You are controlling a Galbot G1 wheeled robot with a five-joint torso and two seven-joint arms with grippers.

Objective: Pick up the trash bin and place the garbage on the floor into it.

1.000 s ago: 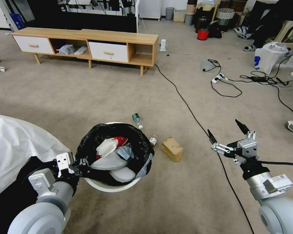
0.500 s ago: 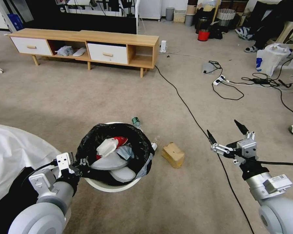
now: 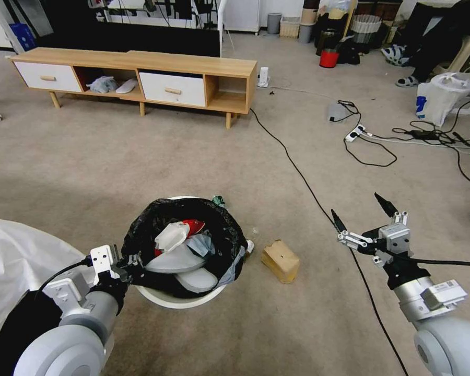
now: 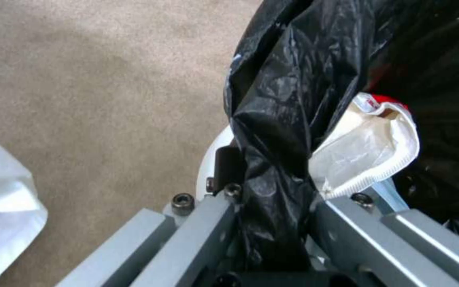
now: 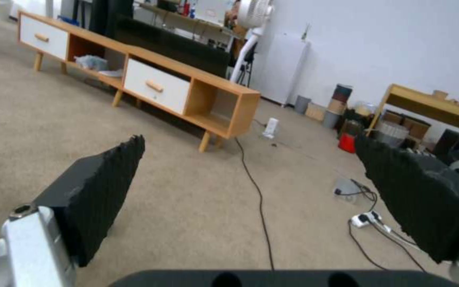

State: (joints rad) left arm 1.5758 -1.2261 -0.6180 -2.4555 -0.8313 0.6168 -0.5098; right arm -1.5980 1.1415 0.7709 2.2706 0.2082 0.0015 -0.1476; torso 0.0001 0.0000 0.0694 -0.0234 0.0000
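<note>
Left gripper [image 3: 132, 262] was clamped on the left rim of the trash bin [image 3: 178, 301]; the left wrist view showed its fingers [image 4: 200, 239] pinching the black bag liner [image 4: 277, 131] folded over the white rim, one finger outside, one inside. Bin was low in the head view, just ahead of the robot and left of centre, with a white wrapper [image 3: 171, 235], a bit of red packet [image 3: 194, 225] and pale grey pieces [image 3: 185, 266] inside.

Right gripper [image 3: 361, 216] hung above the floor [image 3: 167, 151] to the right of the bin, jaws spread wide, nothing between the black pads [image 5: 99, 191]. A black cable [image 3: 297, 169] ran across the carpet under it.

Garbage on the floor: tan box [image 3: 280, 260] just right of the bin, between the bin and the right gripper. Part-green bottle [image 3: 218, 200] poked out at the bin's far rim, mostly hidden. Another small item [image 3: 249, 245] sat against the bin's right side, too hidden to identify.

Low wooden cabinet [image 3: 136, 78] stood well beyond, red bucket [image 3: 329, 58] at the far wall.
</note>
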